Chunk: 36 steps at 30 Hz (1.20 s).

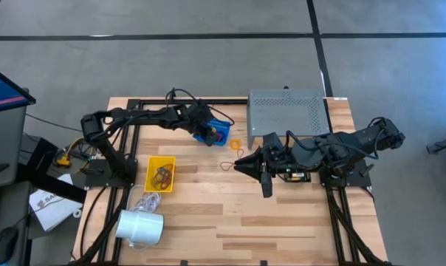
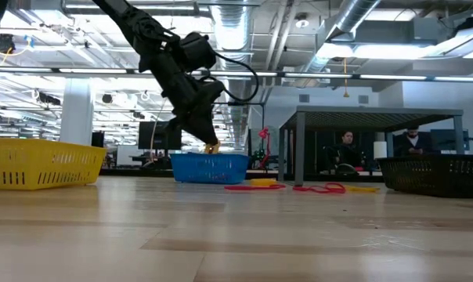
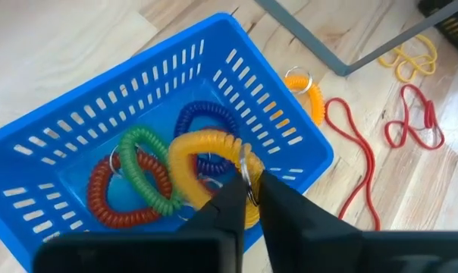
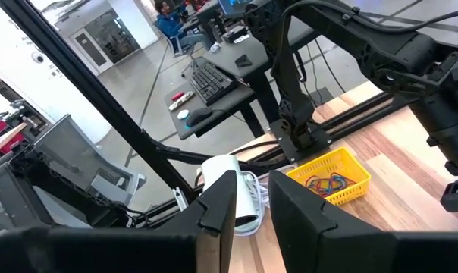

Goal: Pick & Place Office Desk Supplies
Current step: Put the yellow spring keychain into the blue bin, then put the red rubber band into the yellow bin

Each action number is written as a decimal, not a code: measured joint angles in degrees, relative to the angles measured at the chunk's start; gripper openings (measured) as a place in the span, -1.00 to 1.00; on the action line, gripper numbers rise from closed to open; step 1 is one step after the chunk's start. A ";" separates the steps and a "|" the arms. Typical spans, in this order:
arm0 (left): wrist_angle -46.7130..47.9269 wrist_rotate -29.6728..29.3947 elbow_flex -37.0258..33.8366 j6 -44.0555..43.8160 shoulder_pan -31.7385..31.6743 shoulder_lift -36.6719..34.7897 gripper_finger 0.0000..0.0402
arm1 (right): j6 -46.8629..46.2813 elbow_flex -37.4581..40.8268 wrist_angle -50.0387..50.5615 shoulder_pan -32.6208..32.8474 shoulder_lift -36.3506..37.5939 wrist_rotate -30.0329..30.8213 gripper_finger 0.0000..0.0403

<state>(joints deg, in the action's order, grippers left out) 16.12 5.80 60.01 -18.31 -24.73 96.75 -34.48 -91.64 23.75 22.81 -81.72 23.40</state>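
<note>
My left gripper (image 3: 249, 194) reaches down into a blue plastic basket (image 1: 221, 134) near the table's far edge and is shut on a yellow coil band (image 3: 201, 152). Red (image 3: 108, 193), green (image 3: 145, 171) and blue (image 3: 206, 121) coil bands lie inside that basket. An orange coil band with a metal ring (image 3: 308, 87), red cord loops (image 3: 358, 152) and yellow bands (image 3: 411, 57) lie on the wood beside it. My right gripper (image 1: 238, 164) waits nearly shut and high over mid-table, touching nothing. No crayon box is in view. My left gripper pinches the yellow coil band at its metal ring (image 3: 246, 173) between the two fingertips, coming from above and slanting down. The coil hangs within the blue basket, over the blue coil. In the low view a yellow part (image 2: 211, 146) shows just above the basket's rim.
A yellow basket (image 1: 153, 159) holding loose bands sits left of centre. A white cylinder with a cord (image 1: 140, 225) lies near the near-left corner. The grey perforated shelf (image 1: 288, 111) stands at the far right. Bare wood lies along the table's near side.
</note>
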 joint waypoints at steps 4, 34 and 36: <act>-1.44 -0.14 0.00 1.43 0.00 0.00 -0.63 | 0.00 0.00 0.02 0.00 -0.01 0.00 -0.62; -4.29 10.11 0.09 4.07 10.94 -39.22 -0.13 | 3.04 0.00 22.92 -11.88 -0.12 -15.95 -0.62; -3.85 8.88 0.09 4.00 12.30 -40.22 -0.16 | 2.97 0.00 26.81 -14.15 -0.12 -16.28 -0.62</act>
<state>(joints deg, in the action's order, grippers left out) 12.27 14.68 60.10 -14.30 -12.43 56.53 -31.51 -91.64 50.56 8.66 -81.84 7.12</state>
